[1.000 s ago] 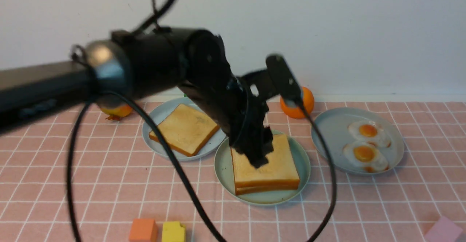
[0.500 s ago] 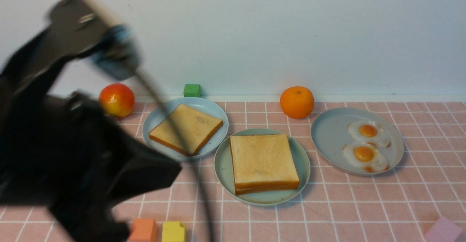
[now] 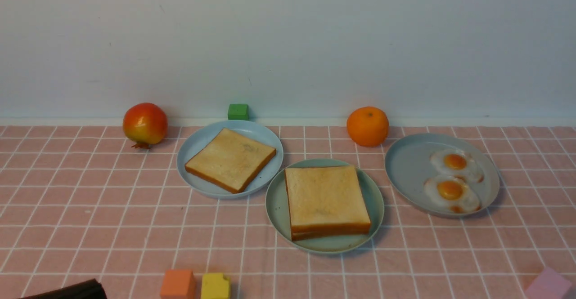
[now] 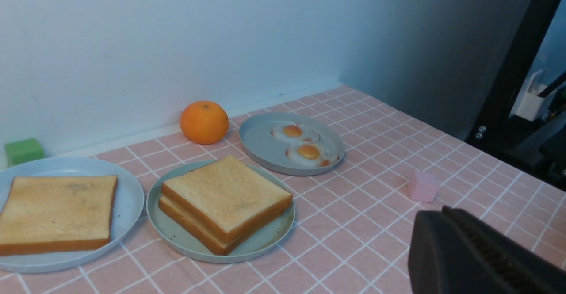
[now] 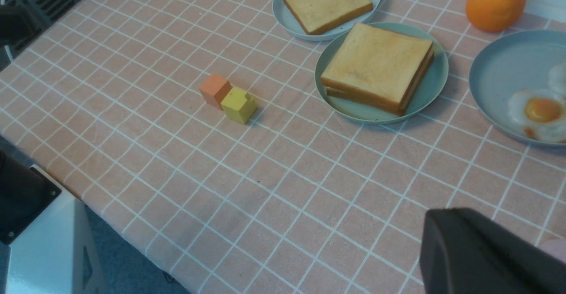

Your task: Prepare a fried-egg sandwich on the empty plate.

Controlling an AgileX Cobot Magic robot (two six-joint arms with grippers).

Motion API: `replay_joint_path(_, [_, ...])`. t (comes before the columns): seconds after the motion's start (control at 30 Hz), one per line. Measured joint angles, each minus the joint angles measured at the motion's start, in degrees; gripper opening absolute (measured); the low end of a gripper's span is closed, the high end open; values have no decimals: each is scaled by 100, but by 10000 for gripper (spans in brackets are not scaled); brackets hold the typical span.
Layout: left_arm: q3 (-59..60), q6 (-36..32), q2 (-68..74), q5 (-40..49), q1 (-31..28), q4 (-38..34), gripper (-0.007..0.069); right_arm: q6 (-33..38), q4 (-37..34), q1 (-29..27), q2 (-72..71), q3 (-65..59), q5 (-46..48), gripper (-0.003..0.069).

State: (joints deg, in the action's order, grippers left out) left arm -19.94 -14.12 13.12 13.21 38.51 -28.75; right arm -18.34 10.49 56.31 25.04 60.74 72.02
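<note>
Fried-egg sandwich sits on the mint-green plate at the middle of the worktop, which is covered by a pink checked cloth; two toast slices squarely stacked, the egg between them not visible from any view. Left of it and a little further back, its rim just beside the green plate's, a pale blue plate carries a single toast slice. To the right, a blue-grey plate holds two fried eggs one behind the other on its right half. Along the back wall: a red-yellow fruit at left, a small green block behind the toast plate, an orange between the two right-hand plates. At the near edge, an orange block and a yellow block touching; a pink block at the near right corner. Left gripper appears only as a dark shape at the edge of its wrist view, fingers closed together, holding nothing, well apart from the plates. Right gripper likewise a dark shape in its wrist view, fingers closed, holding nothing.
</note>
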Motion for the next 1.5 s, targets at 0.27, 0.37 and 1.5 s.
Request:
replay_joint_path(0.27, [11, 0, 0, -11, 0, -44, 13, 4, -6, 0, -8, 0, 0, -7])
replay_joint_path(0.37, [11, 0, 0, -11, 0, -44, 13, 4, -6, 0, -8, 0, 0, -6])
replay_joint_path(1.5, [11, 0, 0, -22, 0, -57, 13, -64, 33, -5104, -2577, -6234, -5073, 0])
